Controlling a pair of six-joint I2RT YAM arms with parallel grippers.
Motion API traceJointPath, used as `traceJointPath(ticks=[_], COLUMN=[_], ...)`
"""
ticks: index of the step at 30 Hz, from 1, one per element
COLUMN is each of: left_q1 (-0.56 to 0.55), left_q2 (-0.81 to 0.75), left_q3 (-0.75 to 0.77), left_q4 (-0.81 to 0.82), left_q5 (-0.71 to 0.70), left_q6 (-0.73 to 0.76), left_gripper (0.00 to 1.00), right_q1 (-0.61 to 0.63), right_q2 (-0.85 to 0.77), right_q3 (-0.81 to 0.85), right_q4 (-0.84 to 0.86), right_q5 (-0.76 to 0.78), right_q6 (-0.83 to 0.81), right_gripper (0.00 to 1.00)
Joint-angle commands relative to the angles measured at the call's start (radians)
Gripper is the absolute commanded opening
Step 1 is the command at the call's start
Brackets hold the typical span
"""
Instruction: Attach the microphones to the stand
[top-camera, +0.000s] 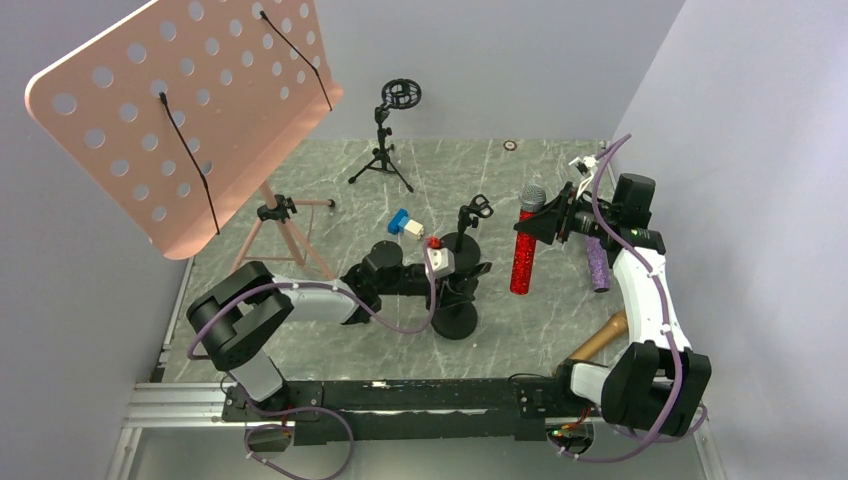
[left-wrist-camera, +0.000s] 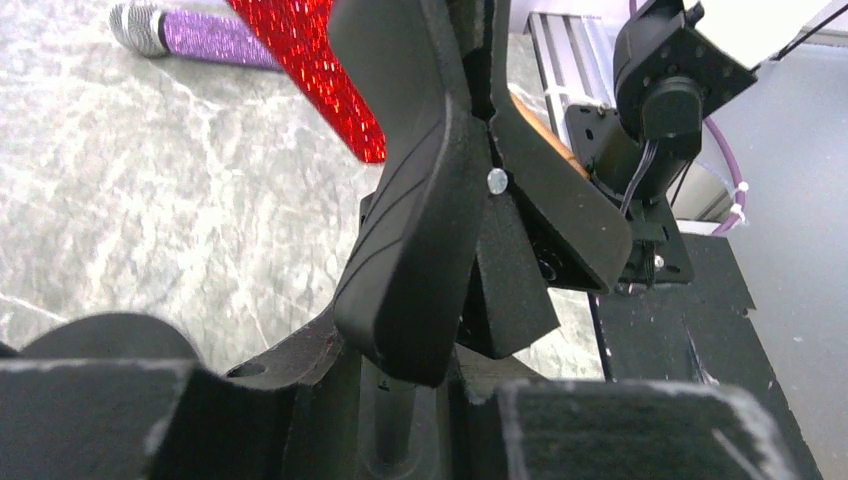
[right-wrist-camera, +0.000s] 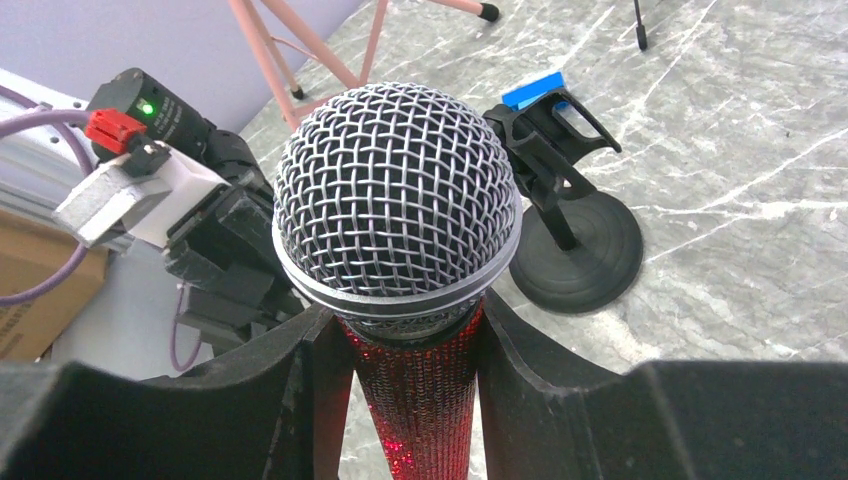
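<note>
Top view, arm bases at 6 o'clock. Right claw (top-camera: 552, 217) is clamped on the red glitter stick microphone with silver mesh grille (top-camera: 522, 262), fingers on either side of the body just under the grille. The mic is upright, right of centre; cannot tell whether its lower end touches the grey marble desk (top-camera: 330, 200). Left claw (top-camera: 458, 285) reaches in from 9 o'clock and is closed on the stem of the black round-based microphone stand (top-camera: 455, 325), just below its black spring clip (left-wrist-camera: 430, 200). The red mic sits at 3 o'clock of this stand, apart from it, with a strip of bare marble between. A second black round-based stand (top-camera: 462, 245) is just beyond at 12 o'clock, free-standing, with a small blue-and-white block (top-camera: 405, 224) at its 9 o'clock. The purple glitter stick microphone (top-camera: 597, 265) lies flat at 3 o'clock of the red mic, close beside the right forearm. The plain gold stick microphone (top-camera: 600, 338) lies at 5 o'clock, its near end by the right arm's base. The pale wall (top-camera: 760, 150) closes in at 3 o'clock, just beyond the right arm. The pink perforated music stand (top-camera: 190, 110) overhangs the 10 o'clock corner. The black tripod stand with ring mount (top-camera: 385, 150) is at 12 o'clock near the back edge, well apart from the claws.
</note>
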Motion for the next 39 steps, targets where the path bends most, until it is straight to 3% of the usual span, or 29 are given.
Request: traceJointPath(ticks=[1,6,11,14,24,28,32,35,39], left_q1=[-0.003,-0.004,-0.004,-0.003,-0.017,-0.098,-0.179,-0.205,-0.210], left_q2=[-0.012,-0.048,-0.103,-0.154,-0.421,-0.511,-0.506,-0.478,-0.521], left_q3=[-0.059,-0.141,-0.203,-0.249,-0.430,-0.424,-0.388,-0.363,-0.303], left_q4=[0.159,0.195,0.200,0.170,0.061,-0.015,-0.007,0.039,-0.018], left_q5=[-0.015,-0.069,-0.115,-0.154,-0.345,-0.533,-0.688,-0.727,-0.666], left_q6=[-0.005,-0.005,0.018,0.078,0.094,0.074,0.078,0.105,0.104], left_gripper=[0.22,0.54,0.75,0.97,0.99,0.99,0.99,0.97,0.98], right_q1=[-0.006,-0.006,-0.006,-0.007,-0.007,-0.007,-0.007,-0.007,-0.007], right_q2=[0.003,0.007,0.007,0.007,0.005,0.008,0.010,0.012,0.012], right_q3=[0.045,0.043,0.041,0.042,0.042,0.042,0.041,0.039,0.039], right_q4=[0.013,0.017,0.018,0.014,0.014,0.013,0.013,0.014,0.012], right_q5=[-0.031,-0.030,-0.030,-0.030,-0.029,-0.026,-0.025,-0.025,-0.026], right_q6=[-0.025,-0.024,-0.023,-0.027,-0.029,-0.032,-0.033,-0.032,-0.033], right_gripper=[0.10,0.10,0.10,0.10,0.10,0.10,0.10,0.10,0.10])
